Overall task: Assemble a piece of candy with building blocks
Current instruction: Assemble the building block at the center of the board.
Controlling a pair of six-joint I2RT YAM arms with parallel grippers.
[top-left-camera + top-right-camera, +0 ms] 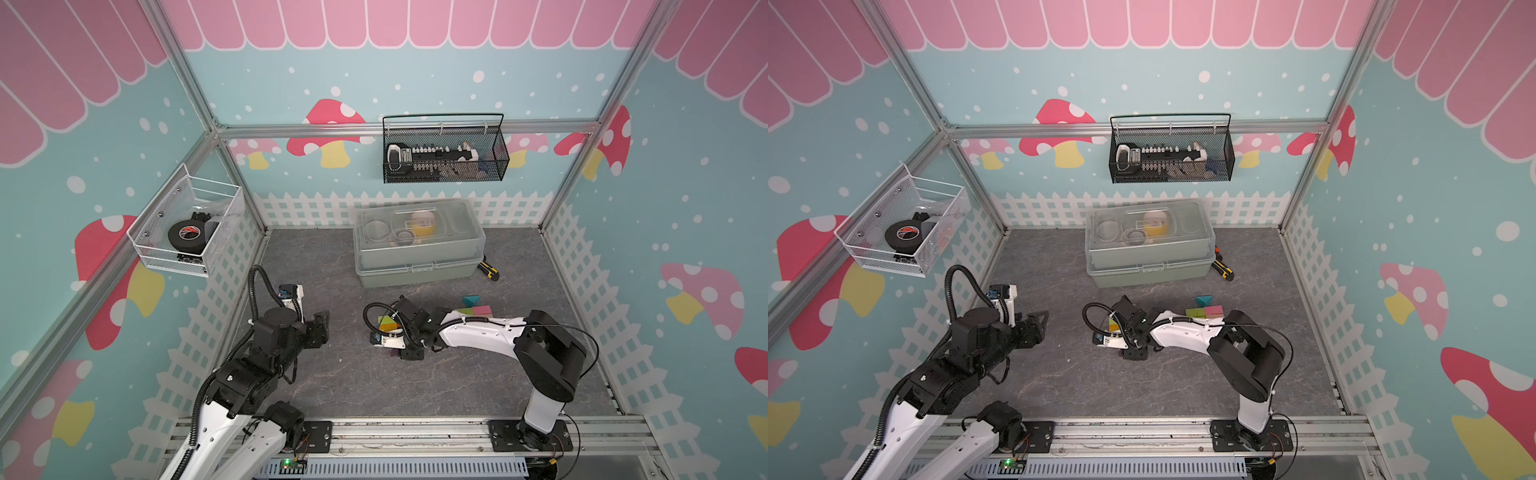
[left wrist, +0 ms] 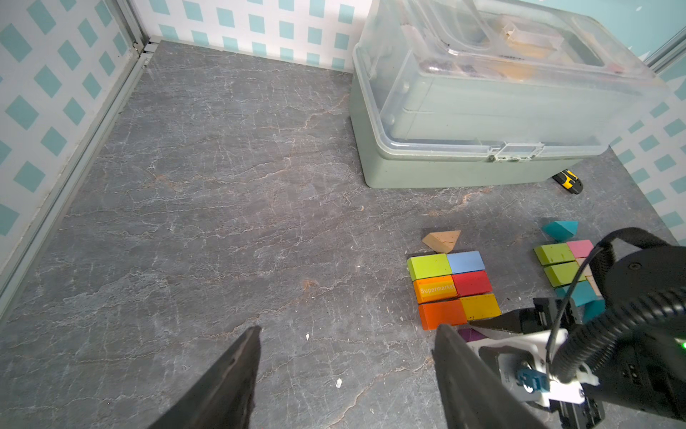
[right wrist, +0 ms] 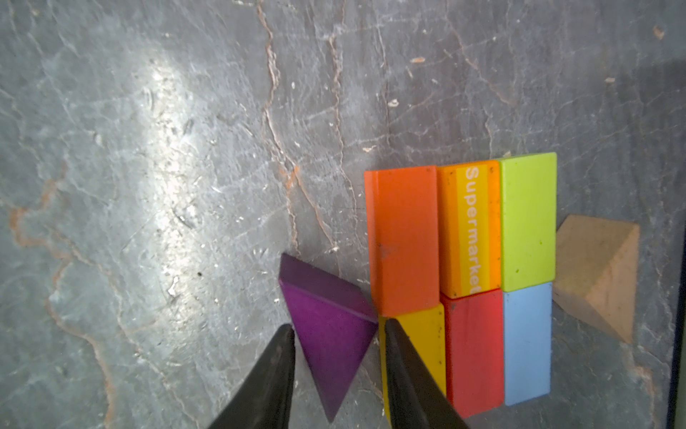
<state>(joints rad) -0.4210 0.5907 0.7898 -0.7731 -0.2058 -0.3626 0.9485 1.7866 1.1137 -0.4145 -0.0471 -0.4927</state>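
Note:
Six building blocks point(image 3: 460, 260) lie as bars packed flat into a rectangle: orange, "Supermarket" orange, green, yellow, red, blue. A tan prism point(image 3: 594, 275) touches the green and blue end. A purple prism point(image 3: 326, 334) lies on the floor against the orange and yellow end. My right gripper point(image 3: 339, 325) is open, with the jaws astride the purple prism and slim gaps on both sides. My left gripper point(image 2: 347, 328) is open and holds nothing, standing off to the left point(image 1: 322, 324). More blocks point(image 2: 557, 260) in green, pink and teal lie further right, partly hidden by the right arm.
A closed plastic toolbox point(image 1: 417, 249) stands at the back of the grey floor. A yellow-black utility knife point(image 1: 488, 271) lies by its right corner. A white wire basket point(image 1: 187, 228) and a black one point(image 1: 444, 153) hang on the walls. The right arm point(image 1: 478, 332) reaches across the blocks.

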